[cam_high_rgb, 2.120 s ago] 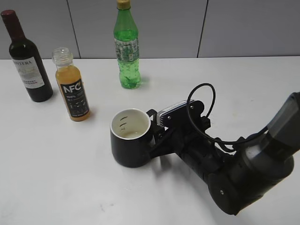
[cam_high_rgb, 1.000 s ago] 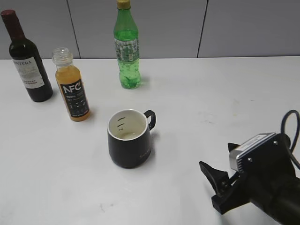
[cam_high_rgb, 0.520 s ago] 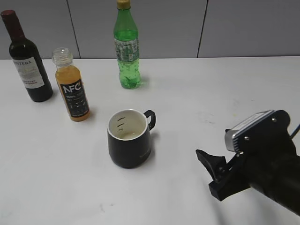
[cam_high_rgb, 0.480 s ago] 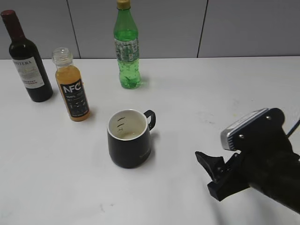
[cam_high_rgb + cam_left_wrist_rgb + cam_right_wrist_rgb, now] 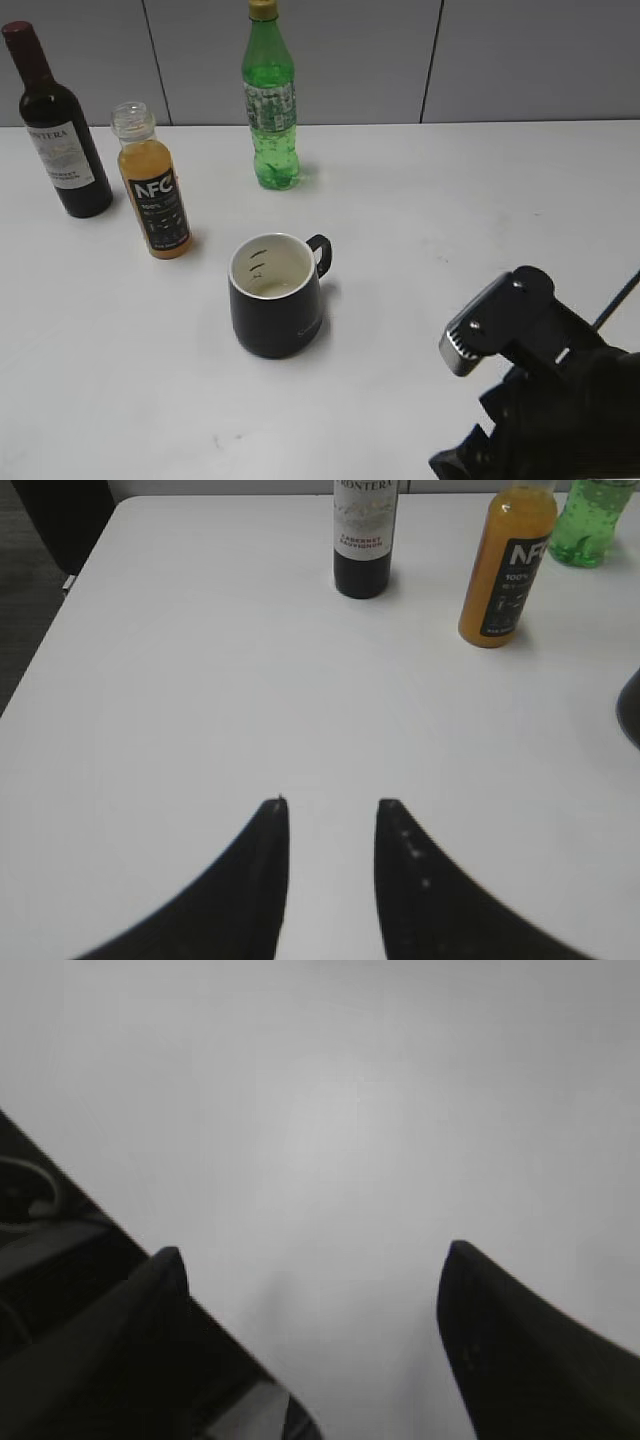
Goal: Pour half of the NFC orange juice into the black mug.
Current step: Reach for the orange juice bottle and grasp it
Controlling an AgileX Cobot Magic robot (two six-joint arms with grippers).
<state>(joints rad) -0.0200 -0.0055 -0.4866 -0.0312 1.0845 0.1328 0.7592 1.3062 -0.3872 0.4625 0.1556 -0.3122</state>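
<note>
Mug (image 5: pixel 632 708) cropped at edge, right jaws' tips in view

Glossy black mug (image 5: pixel 276 300), clear plastic juice bottle (image 5: pixel 153 184), matt white table (image 5: pixel 450 190).

Black, orange, green and dark red on a white table

The NFC orange juice (image 5: pixel 153 190) is orange under a black label with white lettering, far left. The black mug (image 5: pixel 275 296) is white inside. The wine bottle (image 5: pixel 54 126) is dark with a red cap and white label; the far green bottle (image 5: pixel 271 100) has a yellowish cap. The table (image 5: pixel 450 190) is white, the wall (image 5: pixel 520 60) grey.
</note>
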